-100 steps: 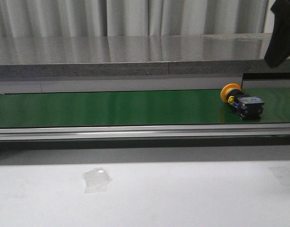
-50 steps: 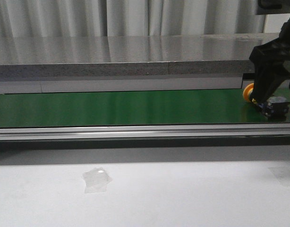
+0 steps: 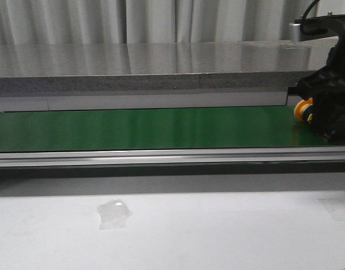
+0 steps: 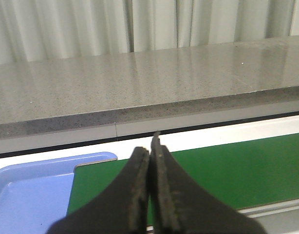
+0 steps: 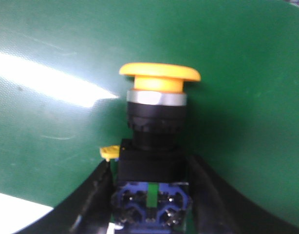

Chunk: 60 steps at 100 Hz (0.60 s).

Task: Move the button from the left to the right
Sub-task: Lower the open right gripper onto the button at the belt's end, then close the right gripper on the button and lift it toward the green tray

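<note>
Green conveyor belt (image 3: 161,128) runs across the front view, w/ a grey speckled stone ledge (image 3: 133,62) behind it and pale curtains (image 3: 105,19) beyond. Button (image 5: 154,146) lies on its side on the belt at the far right end; in front view only its orange-yellow cap (image 3: 300,110) shows, sticking out past the black body of the right gripper (image 3: 331,119), which sits down over it. Right wrist view: cap at the far end, silver collar under it, then black round neck and black blocky body, blue terminal block w/ a green mark at the near end, small yellow tab on one side. Right gripper (image 5: 150,195) is spread, one black finger (image 5: 91,200) on each side of the button's body; fingers flank the lower body closely, gripping it from both sides. Left gripper (image 4: 150,195) is seen only in left wrist view: fingers pressed together, nothing between them, hanging over the belt's other end beside a light blue tray (image 4: 28,190). White tabletop (image 3: 217,230) in front of the conveyor's metal rail (image 3: 161,157) carries a crumpled bit of clear tape (image 3: 113,214).
</note>
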Each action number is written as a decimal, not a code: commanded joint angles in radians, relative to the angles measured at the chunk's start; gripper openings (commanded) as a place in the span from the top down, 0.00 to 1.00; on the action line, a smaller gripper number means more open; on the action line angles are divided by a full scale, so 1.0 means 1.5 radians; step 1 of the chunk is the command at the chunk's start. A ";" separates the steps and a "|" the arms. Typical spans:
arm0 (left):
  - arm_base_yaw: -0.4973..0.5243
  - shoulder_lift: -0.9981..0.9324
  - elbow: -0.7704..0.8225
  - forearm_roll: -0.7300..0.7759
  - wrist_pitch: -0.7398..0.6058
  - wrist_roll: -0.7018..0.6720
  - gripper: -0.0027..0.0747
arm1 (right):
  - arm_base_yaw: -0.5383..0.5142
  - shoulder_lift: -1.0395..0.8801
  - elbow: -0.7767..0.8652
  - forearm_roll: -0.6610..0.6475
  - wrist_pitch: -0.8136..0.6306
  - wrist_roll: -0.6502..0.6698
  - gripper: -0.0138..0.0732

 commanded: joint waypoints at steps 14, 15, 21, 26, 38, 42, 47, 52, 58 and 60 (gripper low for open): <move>-0.005 0.005 -0.019 -0.014 -0.048 -0.007 0.99 | 0.001 -0.016 -0.063 0.016 0.066 0.000 0.65; -0.005 0.005 -0.019 -0.014 -0.048 -0.007 0.99 | 0.001 -0.017 -0.068 0.016 0.073 0.000 0.65; -0.005 0.005 -0.019 -0.014 -0.048 -0.007 0.99 | 0.001 -0.020 -0.096 0.016 0.100 0.000 0.65; -0.005 0.005 -0.019 -0.014 -0.048 -0.007 0.99 | 0.001 -0.025 -0.118 0.016 0.112 0.000 0.65; -0.005 0.005 -0.019 -0.014 -0.048 -0.007 0.99 | 0.001 -0.043 -0.160 -0.009 0.123 0.000 0.65; -0.005 0.005 -0.019 -0.014 -0.048 -0.007 0.99 | -0.001 -0.049 -0.172 -0.024 0.125 0.000 0.65; -0.005 0.005 -0.019 -0.014 -0.048 -0.007 0.99 | -0.009 -0.053 -0.182 -0.036 0.125 0.000 0.65; -0.005 0.005 -0.019 -0.014 -0.048 -0.007 0.99 | -0.021 -0.055 -0.189 -0.043 0.123 0.000 0.65; -0.005 0.005 -0.019 -0.014 -0.048 -0.007 0.99 | -0.046 -0.055 -0.192 -0.045 0.121 0.000 0.65; -0.005 0.005 -0.019 -0.014 -0.048 -0.007 0.99 | -0.055 -0.055 -0.192 -0.045 0.122 0.000 0.65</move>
